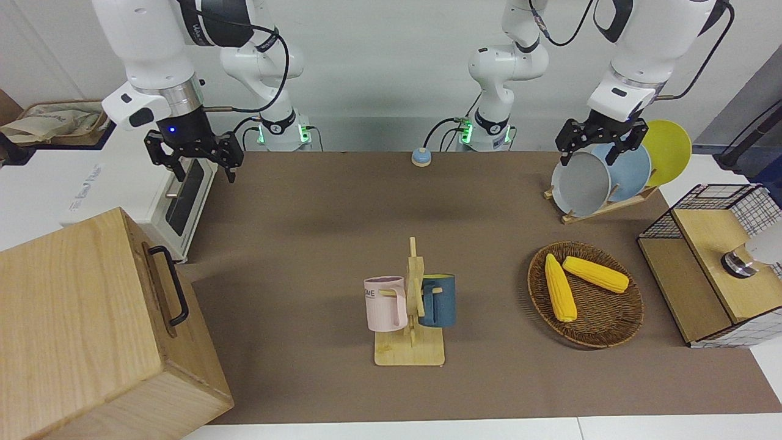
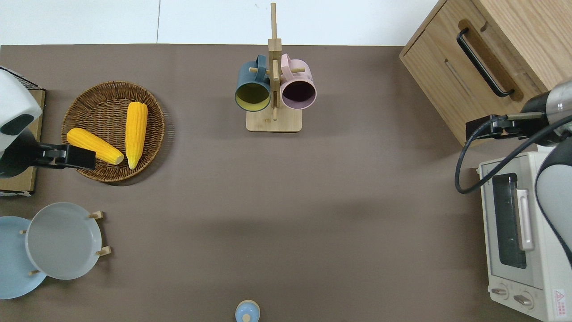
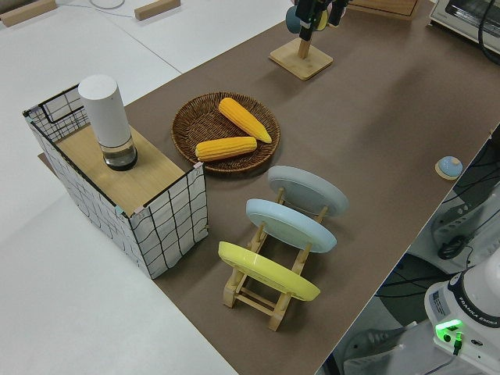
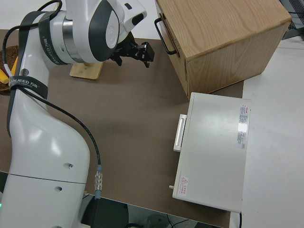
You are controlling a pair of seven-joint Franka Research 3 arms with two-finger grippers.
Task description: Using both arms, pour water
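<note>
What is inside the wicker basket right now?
Two yellow corn cobs lie in the wicker basket, angled apart. The left gripper hovers over the basket's edge and hides part of it in the overhead view.

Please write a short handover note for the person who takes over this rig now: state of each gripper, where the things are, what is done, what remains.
Left gripper: open, empty, up over the edge of the wicker basket.
Right gripper: open, empty, up near the toaster oven.
Pink mug and blue mug hang on the wooden mug rack, farther from the robots than the basket.
A white cylinder, perhaps the water vessel, stands on the wire shelf at the left arm's end.
Done: nothing visible. Left: grasp, pour.
</note>
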